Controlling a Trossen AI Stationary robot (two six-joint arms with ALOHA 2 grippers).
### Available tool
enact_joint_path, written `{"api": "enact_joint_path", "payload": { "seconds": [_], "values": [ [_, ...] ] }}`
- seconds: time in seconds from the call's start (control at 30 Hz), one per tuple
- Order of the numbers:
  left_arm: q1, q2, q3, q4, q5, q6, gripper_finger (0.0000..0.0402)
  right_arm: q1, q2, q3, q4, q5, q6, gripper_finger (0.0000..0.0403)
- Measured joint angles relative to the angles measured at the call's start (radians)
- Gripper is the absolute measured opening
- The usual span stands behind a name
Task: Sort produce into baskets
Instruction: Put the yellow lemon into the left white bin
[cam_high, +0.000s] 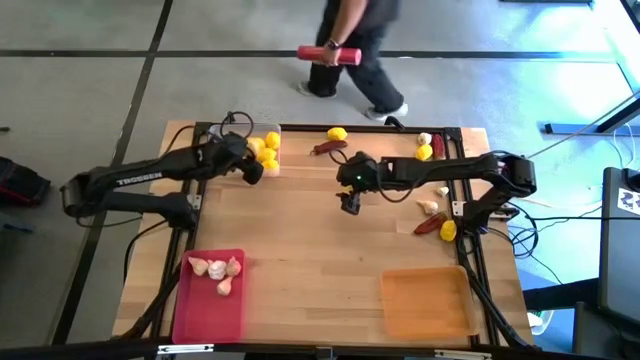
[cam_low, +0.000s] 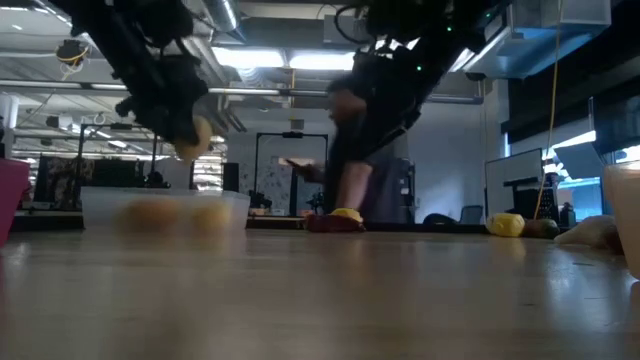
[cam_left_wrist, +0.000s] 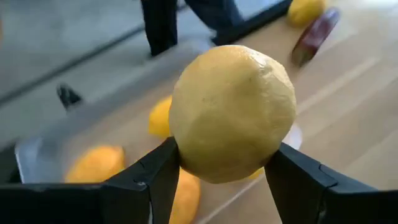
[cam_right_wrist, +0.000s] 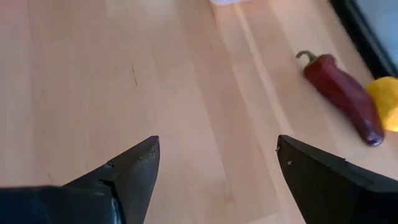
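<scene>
Two arms up | left gripper (cam_left_wrist: 221, 186) clamps a yellow lemon (cam_left_wrist: 232, 112) directly above the clear basket (cam_high: 262, 152) holding other lemons | right gripper (cam_right_wrist: 217, 162) spread empty, chili pepper (cam_right_wrist: 344, 96) lying nearest it, lengthwise ahead

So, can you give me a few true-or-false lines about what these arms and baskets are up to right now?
1. The left gripper holds a lemon over the clear basket. True.
2. The pink-red basket holds chili peppers. False: it holds garlic bulbs.
3. The orange basket has nothing in it. True.
4. The right gripper grips a chili pepper. False: its jaws are open and hold nothing; the pepper lies on the table.
</scene>
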Motion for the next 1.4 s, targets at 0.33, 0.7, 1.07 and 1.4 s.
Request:
{"api": "enact_joint_path", "payload": {
  "seconds": [0.33, 0.7, 1.07, 1.4],
  "values": [
    [0.157, 0.180, -0.001, -0.008, 0.202, -0.035, 0.0205, 0.000, 0.045, 0.000, 0.020, -0.001, 0.000, 0.0315],
    [0.242, 0.327, -0.001, 0.010, 0.212, 0.011, 0.0207, 0.000, 0.045, 0.000, 0.023, -0.001, 0.000, 0.0315],
    [0.228, 0.315, -0.001, 0.025, 0.200, 0.109, 0.0302, 0.000, 0.045, 0.000, 0.023, -0.001, 0.000, 0.0315],
    [0.170, 0.140, 0.046, -0.017, 0.200, 0.111, 0.0313, 0.000, 0.045, 0.000, 0.036, -0.001, -0.009, 0.0315]
  ]
}}
